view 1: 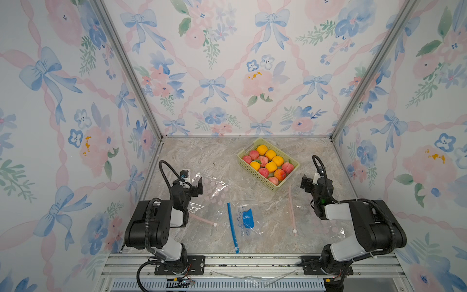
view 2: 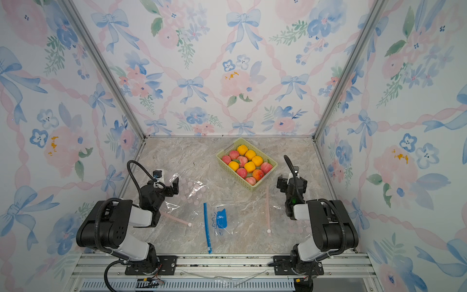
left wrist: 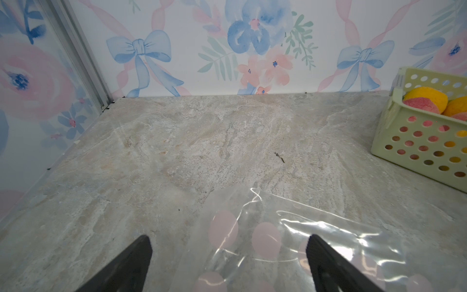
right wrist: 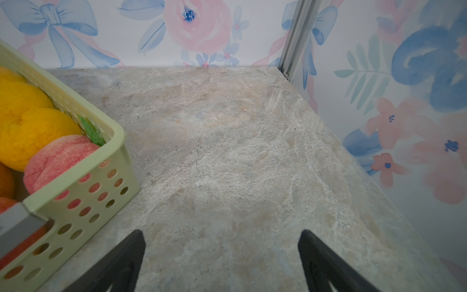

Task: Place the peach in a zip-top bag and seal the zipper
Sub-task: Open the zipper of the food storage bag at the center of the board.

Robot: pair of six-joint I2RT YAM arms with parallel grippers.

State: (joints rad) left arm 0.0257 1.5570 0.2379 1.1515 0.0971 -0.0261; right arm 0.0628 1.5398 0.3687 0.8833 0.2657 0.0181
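Noting no step done, you have the left claw (view 1: 197,187) and right claw (view 1: 305,185) both wide open and empty, every peach (view 1: 287,166) in the basket (view 1: 256,175), and the blue-zippered bag (view 1: 246,220) flat, unfilled, on the bench (view 1: 202,156).

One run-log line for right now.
left gripper open over pink-dotted bag | right gripper open beside basket | peaches in basket | blue-zipper bag empty
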